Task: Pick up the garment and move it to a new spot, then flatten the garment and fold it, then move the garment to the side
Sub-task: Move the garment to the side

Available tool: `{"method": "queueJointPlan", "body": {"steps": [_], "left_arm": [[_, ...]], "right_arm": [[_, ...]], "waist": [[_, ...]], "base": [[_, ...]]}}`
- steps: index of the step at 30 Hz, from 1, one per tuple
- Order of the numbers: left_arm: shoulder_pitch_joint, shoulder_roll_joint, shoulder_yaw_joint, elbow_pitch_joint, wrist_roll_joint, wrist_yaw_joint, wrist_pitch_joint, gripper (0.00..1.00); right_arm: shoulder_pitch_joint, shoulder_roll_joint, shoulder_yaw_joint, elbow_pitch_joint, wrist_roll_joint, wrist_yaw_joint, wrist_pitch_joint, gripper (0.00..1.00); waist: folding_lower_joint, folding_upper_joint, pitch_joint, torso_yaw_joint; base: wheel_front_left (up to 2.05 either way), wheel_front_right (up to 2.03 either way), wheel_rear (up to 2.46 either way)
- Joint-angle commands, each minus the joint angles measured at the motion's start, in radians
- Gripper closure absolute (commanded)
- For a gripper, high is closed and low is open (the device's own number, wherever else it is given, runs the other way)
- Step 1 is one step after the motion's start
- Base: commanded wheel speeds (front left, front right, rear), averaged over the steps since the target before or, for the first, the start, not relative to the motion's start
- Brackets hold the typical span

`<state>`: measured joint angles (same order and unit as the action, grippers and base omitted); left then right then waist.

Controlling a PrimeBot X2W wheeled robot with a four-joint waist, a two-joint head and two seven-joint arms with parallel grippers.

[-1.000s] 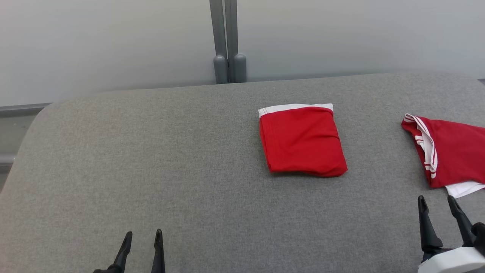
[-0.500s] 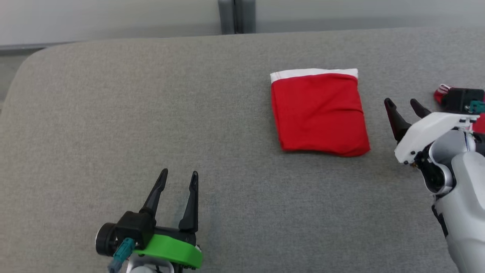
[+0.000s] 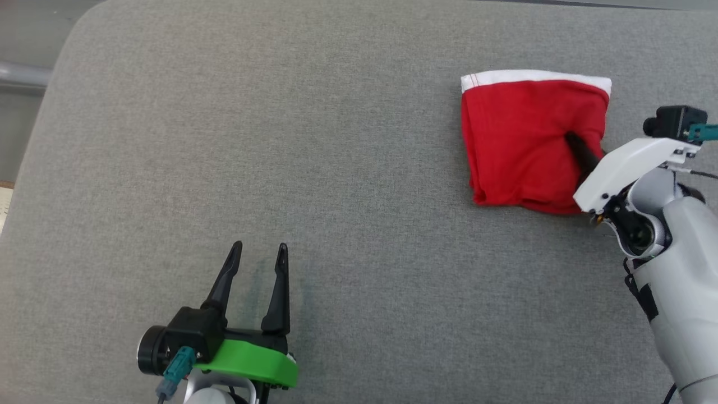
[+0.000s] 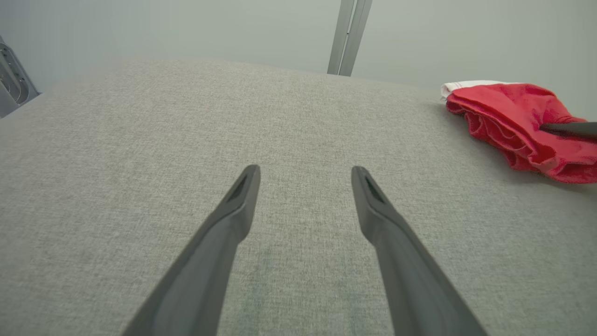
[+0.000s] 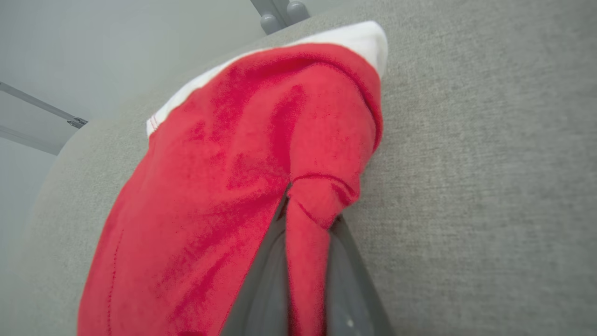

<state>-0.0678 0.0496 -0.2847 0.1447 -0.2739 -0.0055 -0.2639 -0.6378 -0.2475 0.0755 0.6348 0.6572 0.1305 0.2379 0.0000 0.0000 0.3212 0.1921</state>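
The folded red garment (image 3: 521,140) with a white band along its far edge lies on the grey cloth-covered table (image 3: 336,140), at the right of the head view. My right gripper (image 3: 575,139) has come in from the right and is shut on the garment's right side. In the right wrist view a pinched fold of the garment (image 5: 224,163) stands between the two fingers of that gripper (image 5: 310,210). My left gripper (image 3: 260,247) rests open and empty over bare table near the front left. In the left wrist view this gripper (image 4: 305,172) points across the table, with the garment (image 4: 508,121) far right.
The table's rounded left corner (image 3: 67,39) drops off to the floor at the upper left of the head view. A grey post (image 4: 347,37) stands behind the table's far edge against a pale wall. My pale right forearm (image 3: 673,269) fills the lower right.
The head camera has tilted down and shifted. My right gripper has moved left onto the garment's right side and shut on a fold of it. The left gripper stays open but has moved a little.
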Motion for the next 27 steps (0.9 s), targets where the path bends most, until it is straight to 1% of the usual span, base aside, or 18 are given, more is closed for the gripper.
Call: {"method": "queueJointPlan", "body": {"steps": [1, 2, 4, 7, 9, 10, 12, 13, 14, 16, 17, 18, 20, 22, 25, 27], "left_arm": [[-0.001, 0.002, 0.009, 0.000, -0.006, 0.001, 0.000, 0.00], [-0.001, 0.002, 0.015, 0.002, 0.004, 0.000, 0.000, 0.00], [-0.012, 0.002, 0.023, 0.002, 0.016, -0.005, 0.000, 0.00], [-0.040, 0.002, 0.033, -0.008, 0.029, -0.017, 0.000, 0.00], [-0.049, 0.003, 0.038, -0.016, 0.018, -0.027, 0.000, 0.00], [-0.053, 0.003, 0.040, -0.015, 0.018, -0.031, 0.000, 0.00], [-0.069, 0.003, 0.042, -0.016, 0.031, -0.038, 0.000, 0.00], [-0.074, 0.003, 0.047, -0.014, 0.035, -0.041, 0.000, 0.00], [-0.076, 0.003, 0.050, -0.009, 0.043, -0.046, 0.000, 0.00], [-0.075, 0.003, 0.059, 0.003, 0.054, -0.050, 0.000, 0.00], [-0.076, 0.003, 0.062, 0.010, 0.059, -0.055, 0.000, 0.00], [-0.079, 0.003, 0.063, 0.013, 0.062, -0.058, 0.000, 0.00], [-0.083, 0.003, 0.060, 0.021, 0.061, -0.059, 0.000, 0.00], [-0.085, 0.003, 0.056, 0.030, 0.050, -0.056, 0.000, 0.00], [-0.076, 0.003, 0.055, 0.032, 0.028, -0.034, 0.000, 0.00], [-0.052, 0.003, 0.060, 0.037, 0.008, -0.022, 0.000, 0.00]], "right_arm": [[0.008, -0.037, -0.003, -0.042, 0.026, 0.000, -0.005, 1.00], [0.016, -0.060, 0.000, -0.070, 0.038, 0.000, 0.001, 1.00], [0.036, -0.130, -0.012, -0.132, 0.059, 0.000, 0.020, 1.00], [0.071, -0.238, -0.065, -0.220, 0.088, 0.000, 0.079, 1.00], [0.101, -0.312, -0.112, -0.246, 0.093, 0.000, 0.128, 1.00], [0.114, -0.339, -0.131, -0.253, 0.094, 0.000, 0.153, 1.00], [0.133, -0.371, -0.177, -0.249, 0.110, 0.000, 0.206, 1.00], [0.138, -0.396, -0.195, -0.237, 0.091, 0.000, 0.228, 1.00], [0.136, -0.404, -0.210, -0.222, 0.082, 0.000, 0.239, 1.00], [0.116, -0.400, -0.232, -0.171, 0.045, 0.000, 0.251, 1.00], [0.100, -0.398, -0.238, -0.140, 0.004, 0.000, 0.238, 0.64], [0.085, -0.399, -0.247, -0.112, -0.030, 0.000, 0.220, 0.00], [0.065, -0.397, -0.244, -0.054, -0.120, 0.000, 0.177, 0.00], [0.041, -0.396, -0.256, -0.020, -0.207, 0.000, 0.099, 0.00], [0.028, -0.383, -0.271, -0.012, -0.304, 0.000, -0.054, 0.00], [0.042, -0.361, -0.285, -0.034, -0.349, 0.000, -0.145, 0.00]], "waist": [[0.0000, 0.0000, 0.010, -0.072], [0.0000, 0.0000, 0.013, -0.094], [0.0000, 0.0000, 0.026, -0.134], [0.0000, 0.0000, 0.050, -0.180], [0.0000, 0.0000, 0.066, -0.200], [0.0000, 0.0000, 0.072, -0.205], [0.0000, 0.0000, 0.085, -0.216], [0.0000, 0.0000, 0.092, -0.220], [0.0000, 0.0000, 0.096, -0.224], [0.0000, 0.0000, 0.100, -0.232], [0.0000, 0.0000, 0.102, -0.235], [0.0000, 0.0000, 0.104, -0.236], [0.0000, 0.0000, 0.103, -0.232], [0.0000, 0.0000, 0.096, -0.226], [0.0000, 0.0000, 0.075, -0.214], [0.0000, 0.0000, 0.048, -0.211]], "base": [[0.00, 0.00, 0.00], [0.00, 0.00, 0.00], [0.00, 0.00, 0.00], [0.00, 0.00, 0.00], [0.00, 0.00, 0.00], [0.00, 0.00, 0.00], [0.00, 0.00, 0.00], [0.00, 0.00, 0.00], [0.00, 0.00, 0.00], [0.00, 0.00, 0.00], [0.00, 0.00, 0.00], [0.00, 0.00, 0.00], [0.00, 0.00, 0.00], [0.00, 0.00, 0.00], [0.00, 0.00, 0.00], [0.00, 0.00, 0.00]]}}
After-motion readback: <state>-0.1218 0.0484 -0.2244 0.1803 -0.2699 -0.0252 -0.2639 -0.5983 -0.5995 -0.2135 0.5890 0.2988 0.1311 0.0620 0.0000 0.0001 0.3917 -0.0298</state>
